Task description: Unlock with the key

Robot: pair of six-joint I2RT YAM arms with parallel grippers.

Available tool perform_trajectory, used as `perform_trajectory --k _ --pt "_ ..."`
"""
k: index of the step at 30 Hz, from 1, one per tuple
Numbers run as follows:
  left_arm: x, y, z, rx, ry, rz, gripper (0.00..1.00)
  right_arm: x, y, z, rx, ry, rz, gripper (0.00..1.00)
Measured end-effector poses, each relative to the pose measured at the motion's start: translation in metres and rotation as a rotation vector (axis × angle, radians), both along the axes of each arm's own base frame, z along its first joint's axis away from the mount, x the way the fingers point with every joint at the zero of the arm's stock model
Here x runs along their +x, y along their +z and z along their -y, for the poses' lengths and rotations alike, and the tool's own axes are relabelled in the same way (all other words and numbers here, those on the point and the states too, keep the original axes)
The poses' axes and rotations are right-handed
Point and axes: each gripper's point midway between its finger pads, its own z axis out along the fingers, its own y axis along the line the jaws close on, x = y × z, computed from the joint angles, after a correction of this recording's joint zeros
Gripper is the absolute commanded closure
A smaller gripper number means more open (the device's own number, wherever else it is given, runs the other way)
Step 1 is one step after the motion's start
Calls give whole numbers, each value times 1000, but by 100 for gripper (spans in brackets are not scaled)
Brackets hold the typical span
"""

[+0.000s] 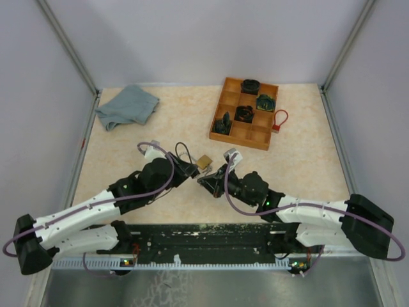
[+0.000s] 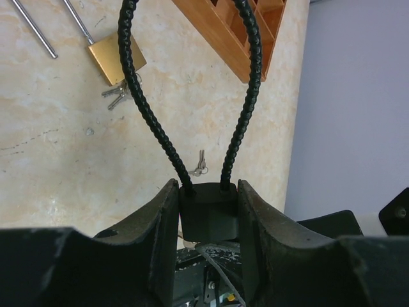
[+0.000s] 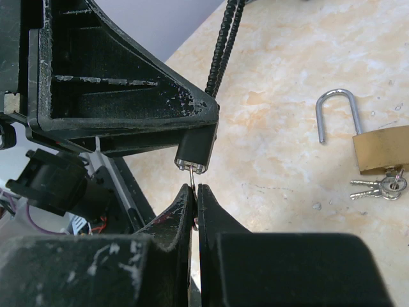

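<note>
- Left tool (image 2: 207, 187): half open, clamped on cable lock (image 2: 208, 214);
- Right tool (image 3: 195, 192): closed on key (image 3: 191, 174); key tip in cable lock;
- Padlock (image 3: 382, 148): brass, on desk (image 3: 275, 160).

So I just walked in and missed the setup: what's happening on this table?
The left gripper holds a black cable lock by its body, loop pointing away. The right gripper is shut on a small key, whose tip meets the lock's end. Both cable ends sit in the body, so it looks not yet unlocked. A brass padlock lies open on the table nearby.
</note>
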Motion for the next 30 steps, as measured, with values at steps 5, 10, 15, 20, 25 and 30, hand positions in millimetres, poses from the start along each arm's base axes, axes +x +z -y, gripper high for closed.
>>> perform_trajectory --k 5,10,15,20,25,30 --pt "0 -3 -3 -5 27 -19 100 0 -1 -1 5 -1 -11 100" --pt "-2 -5 -4 34 28 1 100 -1 -3 -2 -5 3 -36 100" --pt "-2 -6 -6 55 44 8 100 0 -3 -3 -18 0 -44 100" --pt "-3 -11 -10 74 79 3 100 2 -11 -10 -13 5 -65 100" --pt "-1 -23 -14 115 134 -2 100 4 -21 -17 -4 7 -103 100" --pt "-1 -24 -12 111 144 -3 100 4 -23 -14 5 -2 -92 100"
